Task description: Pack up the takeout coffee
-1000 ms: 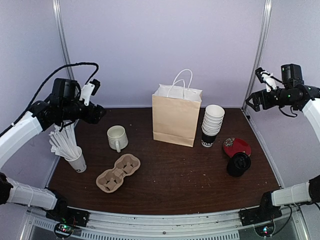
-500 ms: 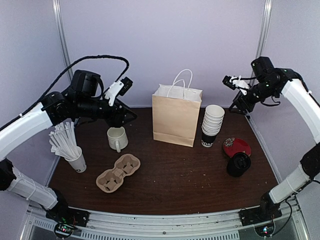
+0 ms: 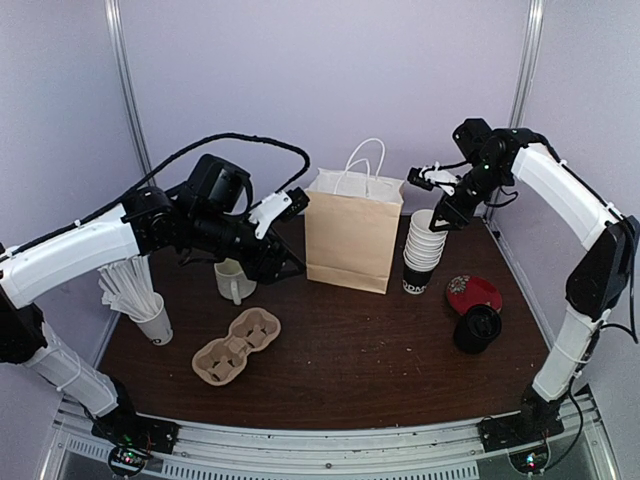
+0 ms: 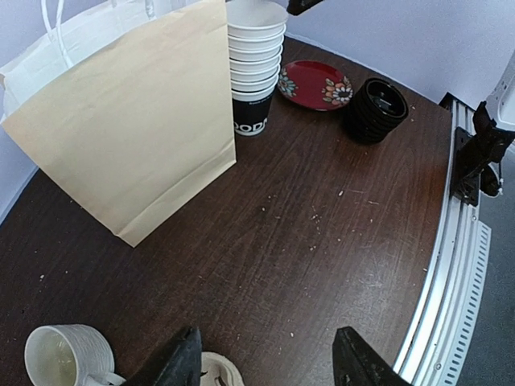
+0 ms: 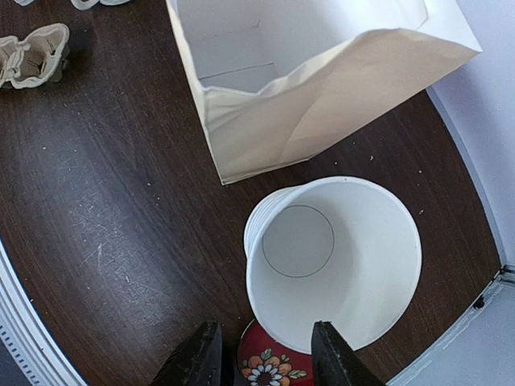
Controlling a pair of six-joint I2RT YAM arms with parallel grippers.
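Observation:
A stack of nested paper cups stands right of the paper bag. Its rims are white and the bottom cup is black with white lettering. A stack of black lids sits nearer, to its right. My right gripper hovers over the top cup; the jaws are apart above its near rim and hold nothing. My left gripper hangs open over bare table between the mug and the bag, nothing between its fingers.
A red flowered plate lies beside the lids. A white mug, a white cup of sticks and a pulp cup carrier stand on the left half. The bag's mouth is open.
Both arms have swung inward: the left from the far left to beside the bag, the right from the far right to above the cup stack. The right jaws have narrowed.

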